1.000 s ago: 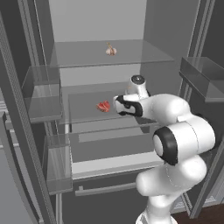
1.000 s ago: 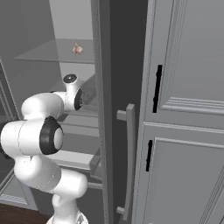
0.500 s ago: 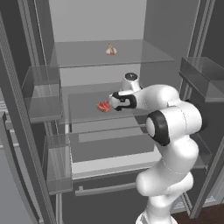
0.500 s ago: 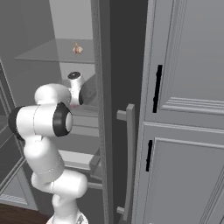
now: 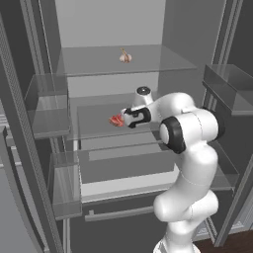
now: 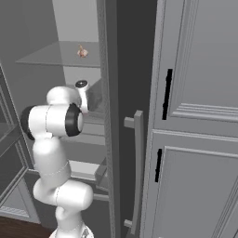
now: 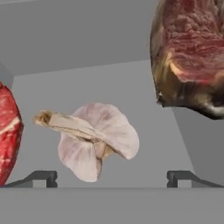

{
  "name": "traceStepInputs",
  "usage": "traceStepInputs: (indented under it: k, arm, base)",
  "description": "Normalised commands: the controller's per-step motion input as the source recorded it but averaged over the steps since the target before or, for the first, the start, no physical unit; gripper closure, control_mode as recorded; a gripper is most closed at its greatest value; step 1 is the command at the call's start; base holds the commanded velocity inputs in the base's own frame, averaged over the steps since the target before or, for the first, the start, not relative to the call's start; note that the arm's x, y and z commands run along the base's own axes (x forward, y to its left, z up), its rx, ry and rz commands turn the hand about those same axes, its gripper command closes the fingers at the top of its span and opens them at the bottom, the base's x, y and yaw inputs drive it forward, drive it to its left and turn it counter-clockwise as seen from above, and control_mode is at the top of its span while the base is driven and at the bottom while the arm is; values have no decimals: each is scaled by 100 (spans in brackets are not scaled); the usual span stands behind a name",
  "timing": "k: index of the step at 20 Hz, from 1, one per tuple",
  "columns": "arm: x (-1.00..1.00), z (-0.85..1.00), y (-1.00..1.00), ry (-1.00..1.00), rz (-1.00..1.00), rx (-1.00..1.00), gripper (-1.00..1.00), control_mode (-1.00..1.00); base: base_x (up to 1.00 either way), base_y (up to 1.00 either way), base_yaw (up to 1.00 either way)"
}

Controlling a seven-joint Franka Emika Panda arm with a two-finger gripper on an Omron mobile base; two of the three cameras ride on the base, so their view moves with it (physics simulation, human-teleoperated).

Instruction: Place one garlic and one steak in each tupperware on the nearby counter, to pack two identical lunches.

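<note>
Hand view: a garlic bulb (image 7: 97, 141) lies on its side on the grey glass shelf (image 7: 148, 87), its dry stem pointing to the left of the picture. It sits between the two dark fingertips (image 7: 41, 177) of the claw (image 7: 112, 178), which stand wide apart with nothing gripped. One red steak (image 7: 8, 131) shows at the left edge, just beside the bulb, and a second, darker steak (image 7: 192, 52) fills the upper right corner, a little apart from it.

In the left base view the white arm reaches into the open fridge, and the claw (image 5: 122, 119) is at the middle shelf (image 5: 94, 123), right at a red piece of meat (image 5: 116, 120). Another garlic (image 5: 125, 57) rests upright on the top shelf (image 5: 148, 62), well above the claw.

In the right base view that upper garlic (image 6: 82, 51) is visible past the fridge door edge (image 6: 109, 116); the hand is partly hidden behind the arm, beside grey panelled cabinets (image 6: 200, 116) with black bar handles.
</note>
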Motion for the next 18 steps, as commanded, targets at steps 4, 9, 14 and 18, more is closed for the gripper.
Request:
traceStepInputs:
  k: [4, 9, 14, 18]
  arm:
    - [35, -24, 4, 0, -3, 0, -100, -100]
    - [42, -19, 4, 0, -2, 0, -100, -100]
    - [28, -26, 3, 0, -2, 0, -100, -100]
    - [5, -40, 0, 0, -2, 0, 100, -100]
  base:
    - [0, 0, 0]
    - [0, 0, 0]
    - [0, 0, 0]
    - [0, 0, 0]
